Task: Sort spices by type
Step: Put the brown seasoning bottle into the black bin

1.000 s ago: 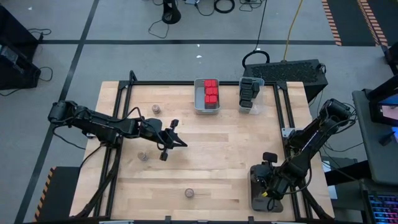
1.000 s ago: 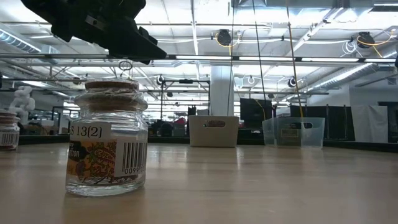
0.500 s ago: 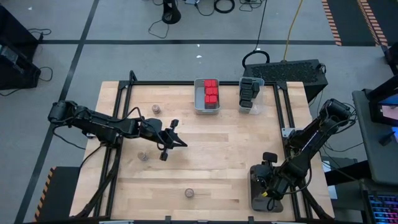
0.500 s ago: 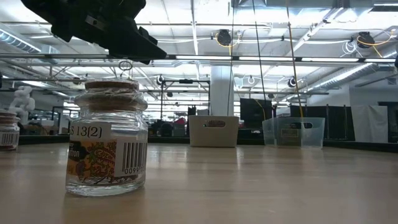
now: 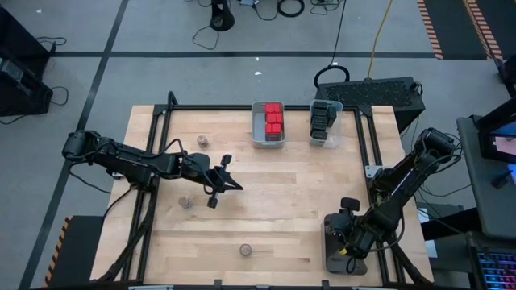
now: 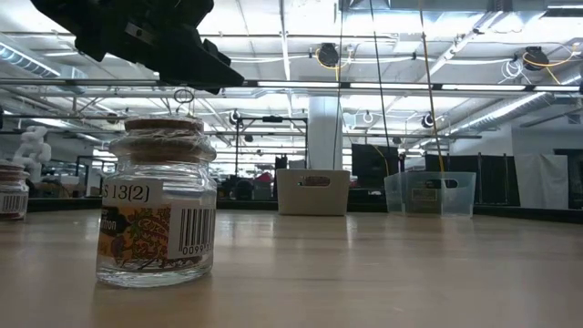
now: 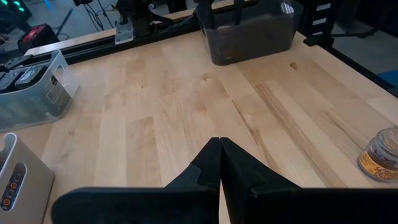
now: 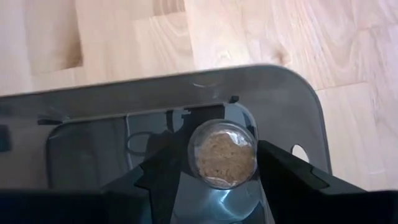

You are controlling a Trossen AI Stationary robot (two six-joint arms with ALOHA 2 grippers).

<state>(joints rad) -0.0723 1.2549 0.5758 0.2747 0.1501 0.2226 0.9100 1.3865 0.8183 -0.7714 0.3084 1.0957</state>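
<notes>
right gripper (image 8: 214,171) pinches a cork-topped jar (image 8: 222,154) over the grey tray (image 8: 273,93): lower it level, then release. left gripper (image 7: 220,163) pressed together, idle mid-table.

Four cork-topped jars (image 5: 245,250); three bins (image 5: 268,123).

Two dark jointed arms — matte black links, thin cabling, blunt wedge-shaped black fingers (image 7: 205,174) on each pincer.
</notes>
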